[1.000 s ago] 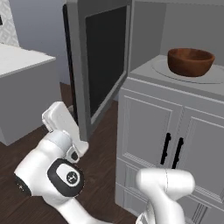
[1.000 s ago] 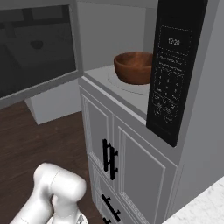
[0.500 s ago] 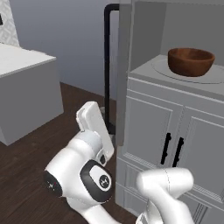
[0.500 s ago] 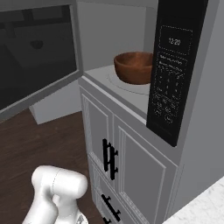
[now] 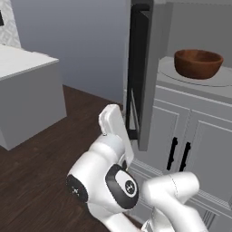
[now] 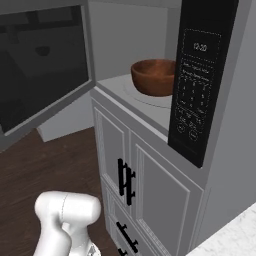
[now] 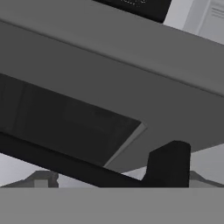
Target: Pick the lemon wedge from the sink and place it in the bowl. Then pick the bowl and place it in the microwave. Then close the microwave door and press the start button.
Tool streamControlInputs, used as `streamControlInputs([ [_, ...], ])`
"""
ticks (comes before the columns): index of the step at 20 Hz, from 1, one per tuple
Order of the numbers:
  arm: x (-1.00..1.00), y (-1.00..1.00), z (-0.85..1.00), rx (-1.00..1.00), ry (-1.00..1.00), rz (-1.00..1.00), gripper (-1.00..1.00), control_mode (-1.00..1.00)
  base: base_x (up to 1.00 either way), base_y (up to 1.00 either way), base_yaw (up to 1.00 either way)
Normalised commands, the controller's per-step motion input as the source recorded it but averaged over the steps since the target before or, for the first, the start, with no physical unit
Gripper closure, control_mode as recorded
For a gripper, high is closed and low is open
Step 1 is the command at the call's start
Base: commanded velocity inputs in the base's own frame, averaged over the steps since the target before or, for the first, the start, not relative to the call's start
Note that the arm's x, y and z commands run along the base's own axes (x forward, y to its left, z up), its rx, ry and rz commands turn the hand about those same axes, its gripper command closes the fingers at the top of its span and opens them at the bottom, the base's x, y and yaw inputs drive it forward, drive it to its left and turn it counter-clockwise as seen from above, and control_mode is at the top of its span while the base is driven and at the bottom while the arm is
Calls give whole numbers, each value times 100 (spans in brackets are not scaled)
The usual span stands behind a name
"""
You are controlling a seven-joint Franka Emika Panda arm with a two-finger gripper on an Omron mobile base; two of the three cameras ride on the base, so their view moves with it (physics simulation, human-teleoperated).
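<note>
The dark reddish-brown bowl (image 5: 198,63) (image 6: 155,77) sits on the pale turntable (image 5: 217,81) inside the grey microwave (image 6: 125,45). The lemon wedge and the sink are out of view. The microwave door (image 5: 138,68) (image 6: 40,85) stands partly swung in, nearly edge-on in the left base view. My gripper (image 7: 105,175) is open and right up against the door's grey frame and dark glass. The end of the door's black handle rises at the lower right of the hand view. The black control panel (image 6: 197,100) runs down the microwave's right side.
Grey panelled cabinet doors with black handles (image 5: 179,154) (image 6: 125,175) sit below the microwave. A white counter block (image 5: 27,90) stands to the left over dark wood floor (image 5: 41,181). A pale speckled countertop corner (image 6: 235,240) shows at the lower right.
The microwave door has swung round toward the microwave, from wide open to nearly edge-on in the left base view. My arm moved right with it. The bowl stayed put.
</note>
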Motion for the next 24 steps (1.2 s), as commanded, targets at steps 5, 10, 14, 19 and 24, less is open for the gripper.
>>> streamControlInputs([
  [5, 0, -100, 77, 28, 0, 0, -100, -100, 0, 0, 0],
  [10, -2, -100, 66, 30, 0, 0, -100, -100, 0, 0, 0],
  [14, -17, -100, 64, 30, 0, 0, -100, -100, 0, 0, 0],
  [19, -11, -100, 55, 23, -1, -13, -100, -100, 0, 0, 0],
  [24, -1, -100, 54, 16, -14, -31, -100, -100, 0, 0, 0],
])
